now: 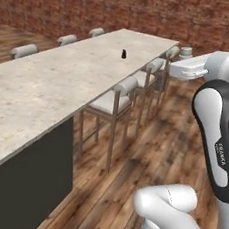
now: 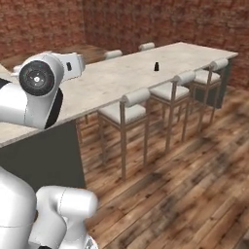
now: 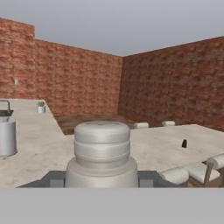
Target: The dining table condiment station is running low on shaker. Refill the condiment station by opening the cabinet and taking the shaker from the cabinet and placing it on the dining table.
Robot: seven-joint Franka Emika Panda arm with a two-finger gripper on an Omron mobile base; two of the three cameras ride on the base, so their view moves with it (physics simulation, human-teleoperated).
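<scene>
The pale grey-white shaker [image 3: 102,151] sits close up in the hand view, upright, with its rounded cap on top. My gripper [image 3: 102,180] is shut on the shaker's base, one dark finger on each side. From the left base view the shaker [image 1: 185,51] is in my hand, in the air to the right of the dining table [image 1: 60,80], above the stools. The long beige speckled dining table [image 2: 121,75] runs away from me, and in the hand view its top [image 3: 162,144] lies beyond the shaker. The cabinet is out of view.
A small black shaker [image 1: 124,53] stands far down the table. White-cushioned stools [image 1: 113,99] line its near side over the wood floor. A tall grey canister [image 3: 7,138] and a small potted plant [image 3: 40,107] stand at the left. Brick walls close the room.
</scene>
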